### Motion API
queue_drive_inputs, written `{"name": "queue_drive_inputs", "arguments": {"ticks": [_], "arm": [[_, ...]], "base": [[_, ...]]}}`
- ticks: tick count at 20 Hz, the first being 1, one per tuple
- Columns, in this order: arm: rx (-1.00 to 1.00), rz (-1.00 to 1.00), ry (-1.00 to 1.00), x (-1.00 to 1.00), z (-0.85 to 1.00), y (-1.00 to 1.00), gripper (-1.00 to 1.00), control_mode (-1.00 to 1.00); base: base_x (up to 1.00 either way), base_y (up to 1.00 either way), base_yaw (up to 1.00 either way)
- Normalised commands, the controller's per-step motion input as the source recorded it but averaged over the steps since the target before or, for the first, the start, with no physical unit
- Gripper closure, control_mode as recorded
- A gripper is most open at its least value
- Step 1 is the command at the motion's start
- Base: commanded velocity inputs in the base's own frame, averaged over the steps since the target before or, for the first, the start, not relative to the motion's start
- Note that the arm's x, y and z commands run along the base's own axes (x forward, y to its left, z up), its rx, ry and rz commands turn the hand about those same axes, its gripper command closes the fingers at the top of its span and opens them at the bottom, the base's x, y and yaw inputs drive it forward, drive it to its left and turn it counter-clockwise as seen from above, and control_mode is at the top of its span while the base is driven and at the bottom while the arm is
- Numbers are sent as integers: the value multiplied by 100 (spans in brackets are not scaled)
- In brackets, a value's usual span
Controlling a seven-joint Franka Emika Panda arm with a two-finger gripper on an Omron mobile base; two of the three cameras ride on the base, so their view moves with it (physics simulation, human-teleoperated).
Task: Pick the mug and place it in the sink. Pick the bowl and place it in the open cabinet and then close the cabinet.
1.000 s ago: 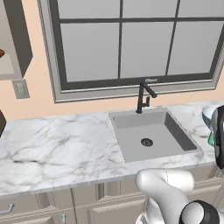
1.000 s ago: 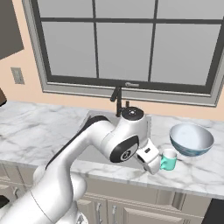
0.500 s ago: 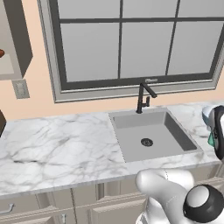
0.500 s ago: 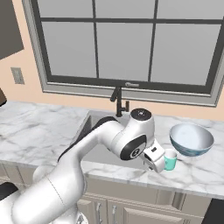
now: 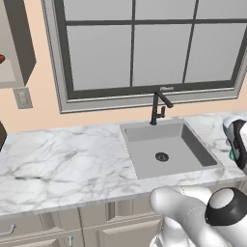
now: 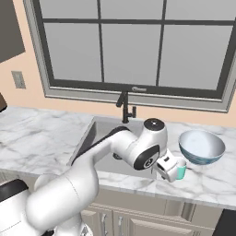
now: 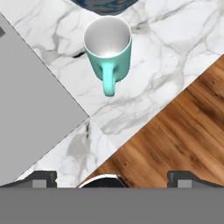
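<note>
Both base views look forward and down over the sink (image 5: 166,149) (image 6: 99,138) from opposite sides. The hand view looks closely down on the mug (image 7: 108,49).

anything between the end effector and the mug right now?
Nothing. In the hand view only bare marble counter lies between the open end effector and the mug, whose handle points back toward the fingertips.

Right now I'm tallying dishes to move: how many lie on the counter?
2: the mug stands right of the sink, and the bowl sits just beyond it. Others may be out of view.
</note>
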Motion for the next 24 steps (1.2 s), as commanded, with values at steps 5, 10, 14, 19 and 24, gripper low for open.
{"name": "queue_drive_inputs", "arguments": {"ticks": [5,10,14,19,24], "arm": [[0,0,0,24,-23,-13,-100,-100],[0,0,0,25,-26,-13,-100,-100],[0,0,0,23,-22,-17,-100,-100],[0,0,0,25,-22,-15,-100,-100],[0,0,0,25,-16,-20,-100,-100]], "base": [[0,0,0],[0,0,0],[0,0,0],[0,0,0],[0,0,0]]}}
